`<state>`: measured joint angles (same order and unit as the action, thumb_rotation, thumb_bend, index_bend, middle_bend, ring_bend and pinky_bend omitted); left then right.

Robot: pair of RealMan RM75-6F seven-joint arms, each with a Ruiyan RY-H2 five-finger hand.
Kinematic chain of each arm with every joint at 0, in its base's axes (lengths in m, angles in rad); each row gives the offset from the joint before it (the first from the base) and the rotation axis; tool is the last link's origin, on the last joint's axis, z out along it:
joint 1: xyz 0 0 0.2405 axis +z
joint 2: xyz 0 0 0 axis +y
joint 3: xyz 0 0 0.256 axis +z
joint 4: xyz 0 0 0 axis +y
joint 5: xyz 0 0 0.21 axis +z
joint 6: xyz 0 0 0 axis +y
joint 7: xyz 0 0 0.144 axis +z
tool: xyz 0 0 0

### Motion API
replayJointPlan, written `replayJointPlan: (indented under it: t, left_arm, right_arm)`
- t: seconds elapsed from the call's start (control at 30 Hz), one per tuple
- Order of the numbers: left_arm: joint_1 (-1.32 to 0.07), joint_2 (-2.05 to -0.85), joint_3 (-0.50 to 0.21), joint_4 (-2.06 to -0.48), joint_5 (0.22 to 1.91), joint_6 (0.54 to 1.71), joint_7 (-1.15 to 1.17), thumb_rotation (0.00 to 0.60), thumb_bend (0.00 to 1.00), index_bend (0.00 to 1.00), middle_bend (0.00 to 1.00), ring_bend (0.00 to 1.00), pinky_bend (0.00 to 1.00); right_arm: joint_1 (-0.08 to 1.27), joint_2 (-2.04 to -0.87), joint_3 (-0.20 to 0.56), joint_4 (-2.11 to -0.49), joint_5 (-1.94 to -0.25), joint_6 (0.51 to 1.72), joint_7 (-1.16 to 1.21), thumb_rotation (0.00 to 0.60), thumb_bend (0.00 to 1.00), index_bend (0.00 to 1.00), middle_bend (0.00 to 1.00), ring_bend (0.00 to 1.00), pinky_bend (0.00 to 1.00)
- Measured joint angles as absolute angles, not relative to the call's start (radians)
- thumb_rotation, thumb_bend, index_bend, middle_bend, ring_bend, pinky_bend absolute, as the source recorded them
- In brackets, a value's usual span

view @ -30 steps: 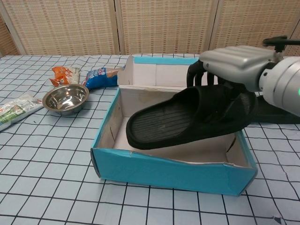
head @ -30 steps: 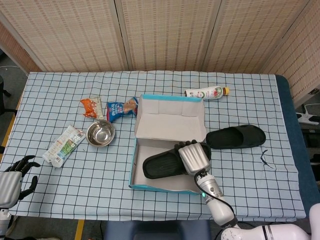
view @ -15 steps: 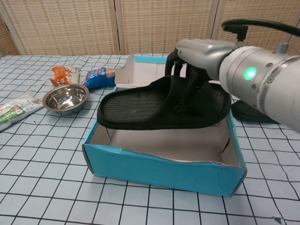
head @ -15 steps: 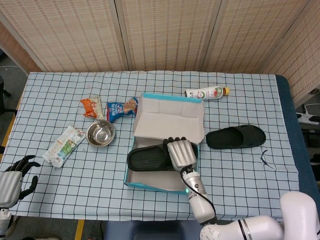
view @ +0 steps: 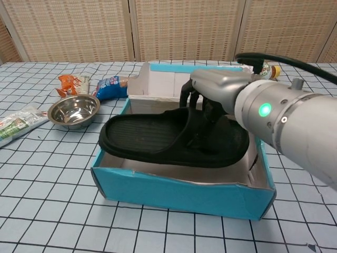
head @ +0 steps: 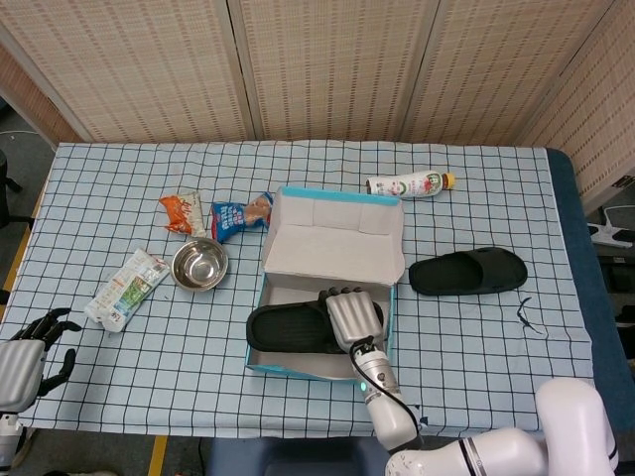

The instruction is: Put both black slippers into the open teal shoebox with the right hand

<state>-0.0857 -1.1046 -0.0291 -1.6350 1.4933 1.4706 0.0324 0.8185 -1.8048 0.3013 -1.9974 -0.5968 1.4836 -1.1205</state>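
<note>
Your right hand [view: 210, 100] grasps slipper [view: 168, 138] by strap, mid-frame in chest view, held over box [view: 174, 190]. Heel end overhangs box's left wall; you release now, slipper likely perches on rim or tips out. Pushing down risks dragging or crushing thin cardboard wall. Shift slipper rightward, level it before letting go. Second slipper [head: 468, 271] waits on cloth, right of box in head view. Left hand [head: 30, 342] idle, lower left corner, fingers spread, holding nothing.
</note>
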Motion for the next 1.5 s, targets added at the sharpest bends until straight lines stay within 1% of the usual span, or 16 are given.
replayJointPlan:
  t: [0.13,0.5,0.63,0.8,1.03,1.07,1.1,1.17,1.23,1.27,1.33,1.4,1.43,1.5]
  left_arm:
    - [-0.085,-1.103,-0.029,-1.637,1.497,1.473,0.026,0.6,0.51,0.36,0.16,0.25,0.42]
    - [-0.086,-1.105,-0.028,-1.636,1.496,1.47,0.036,0.6,0.51,0.36,0.16,0.25,0.42]
    - [-0.088,-1.107,-0.026,-1.636,1.495,1.466,0.043,0.6,0.51,0.36,0.16,0.25,0.42]
    - [-0.089,-1.11,-0.025,-1.636,1.499,1.465,0.047,0.6,0.51,0.36,0.16,0.25,0.42]
    - [-0.089,-1.109,-0.025,-1.633,1.497,1.464,0.04,0.6,0.51,0.36,0.16,0.25,0.42]
    - [-0.089,-1.109,-0.025,-1.634,1.497,1.464,0.039,0.6,0.51,0.36,0.16,0.25,0.42]
    - [-0.089,-1.109,-0.025,-1.634,1.498,1.465,0.037,0.6,0.51,0.36,0.16,0.25,0.42]
    - [-0.089,-1.109,-0.024,-1.635,1.5,1.465,0.036,0.6,0.51,0.36,0.16,0.25,0.42]
    - [-0.09,-1.109,-0.024,-1.634,1.5,1.464,0.039,0.6,0.51,0.36,0.16,0.25,0.42]
    - [-0.09,-1.109,-0.024,-1.633,1.498,1.462,0.04,0.6,0.51,0.36,0.16,0.25,0.42]
    - [-0.091,-1.11,-0.024,-1.634,1.495,1.458,0.041,0.6,0.51,0.36,0.16,0.25,0.42]
    - [-0.091,-1.111,-0.023,-1.633,1.494,1.456,0.043,0.6,0.51,0.36,0.16,0.25,0.42]
    - [-0.092,-1.111,-0.023,-1.632,1.494,1.456,0.045,0.6,0.51,0.36,0.16,0.25,0.42]
    - [-0.093,-1.113,-0.023,-1.63,1.492,1.454,0.049,0.6,0.51,0.36,0.16,0.25,0.42]
  right_arm:
    - [0.821,-1.803,0.275,-2.009,-0.603,1.504,-1.127,0.6,0.3,0.77,0.73,0.59,0.57]
    - [0.824,-1.77,0.253,-2.067,-0.588,1.55,-1.167,0.6,0.31,0.77,0.73,0.6,0.57]
    - [0.818,-1.746,0.23,-2.075,-0.567,1.57,-1.192,0.6,0.31,0.77,0.73,0.6,0.57]
    - [0.808,-1.732,0.232,-2.047,-0.527,1.518,-1.136,0.6,0.31,0.77,0.74,0.6,0.57]
    - [0.801,-1.738,0.227,-1.957,-0.498,1.445,-1.058,0.6,0.31,0.77,0.74,0.6,0.57]
    - [0.801,-1.738,0.226,-1.948,-0.497,1.438,-1.052,0.6,0.31,0.75,0.74,0.59,0.57]
    - [0.8,-1.738,0.224,-1.942,-0.498,1.431,-1.045,0.6,0.3,0.71,0.73,0.56,0.56]
    - [0.798,-1.733,0.22,-1.939,-0.5,1.407,-1.027,0.6,0.23,0.57,0.64,0.45,0.51]
    - [0.795,-1.719,0.22,-1.945,-0.5,1.37,-1.001,0.6,0.12,0.4,0.44,0.27,0.38]
    - [0.794,-1.71,0.221,-1.949,-0.501,1.351,-0.986,0.6,0.09,0.35,0.37,0.2,0.33]
    - [0.79,-1.68,0.222,-1.967,-0.505,1.304,-0.95,0.6,0.05,0.28,0.28,0.12,0.25]
    - [0.788,-1.647,0.221,-1.987,-0.509,1.266,-0.922,0.6,0.01,0.2,0.2,0.05,0.2]
    - [0.787,-1.625,0.219,-2.004,-0.511,1.245,-0.907,0.6,0.0,0.15,0.17,0.02,0.19]
    - [0.787,-1.592,0.215,-2.031,-0.511,1.217,-0.886,0.6,0.0,0.11,0.13,0.0,0.18]
